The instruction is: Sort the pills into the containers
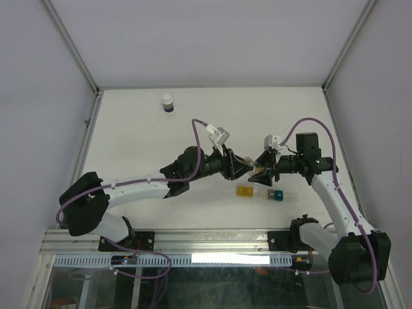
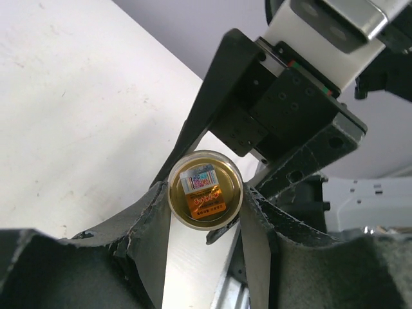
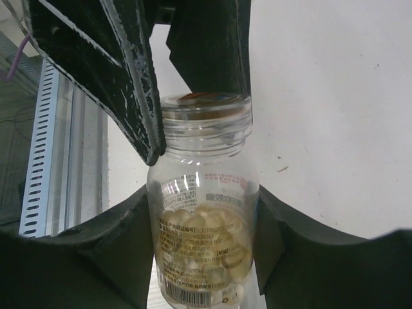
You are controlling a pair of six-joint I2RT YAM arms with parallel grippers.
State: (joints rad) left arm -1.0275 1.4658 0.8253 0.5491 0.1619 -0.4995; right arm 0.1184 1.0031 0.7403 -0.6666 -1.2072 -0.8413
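Item: small clear vial (image 2: pixel 205 188), carried in mid-air between both tools. Right gripper (image 3: pixel 204 203): fingers pressed onto the vial's body from either side, with the label and contents between them. Left gripper (image 1: pixel 241 165): tips closed about the threaded neck at the end away from the right tool, one finger alongside the threads and one behind the rim. Contents: the pills (image 3: pixel 199 235), a pale tan heap lying in the part of the vial nearest the right wrist camera; none seen loose. Likely reason for the double hold: one tool steadies the body while the other works on or takes over the mouth end, before pouring; by judgement, no pill is sorted yet. Containers (image 1: pixel 262 193): a four-cell strip (yellow, clear, teal, clear) on the table (image 1: pixel 141 141), below the meeting fingertips and slightly toward the arm bases, handy for tipping into. Bottle (image 1: pixel 167 103), white-capped, dark blue: well apart, beyond the left tool. View notes: only the right wrist view shows pills and threads. Only the left wrist view shows the round end face-on, though whether a lid covers it cannot be told. Only the overhead view shows the strip.
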